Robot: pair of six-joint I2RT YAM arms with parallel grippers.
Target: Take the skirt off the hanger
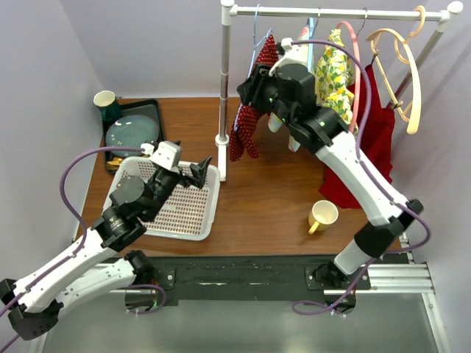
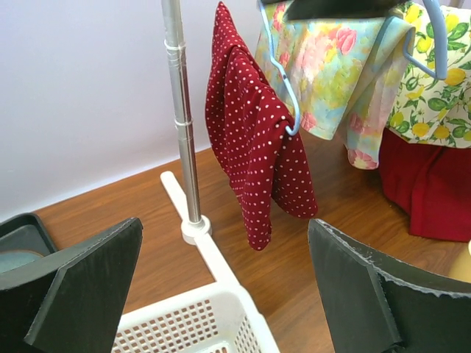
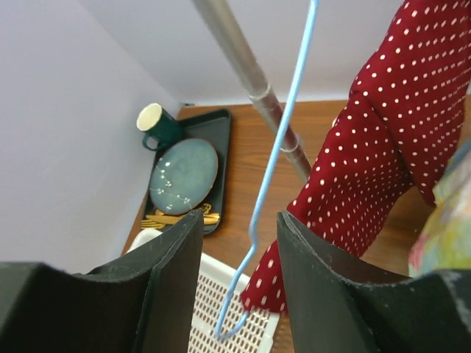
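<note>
The skirt (image 1: 245, 132), dark red with white dots, hangs draped over the left end of a light blue wire hanger (image 1: 257, 38) on the rack's rail. My right gripper (image 1: 248, 86) is up beside it. In the right wrist view its jaws (image 3: 240, 220) stand partly apart, and the blue hanger wire (image 3: 283, 147) runs through the gap without touching either finger; the skirt (image 3: 383, 147) hangs just right of them. My left gripper (image 1: 199, 170) is wide open and empty over the basket, facing the skirt (image 2: 254, 140) and hanger (image 2: 283, 81) from a distance.
The rack's metal pole (image 1: 224, 81) stands left of the skirt. A white basket (image 1: 210, 209) lies below. Floral and lemon-print garments (image 1: 333, 73), a red garment (image 1: 375, 132) and a wooden hanger (image 1: 408, 81) hang to the right. A yellow mug (image 1: 322, 215), a green mug (image 1: 107, 103) and a black tray (image 1: 156, 110) stand on the table.
</note>
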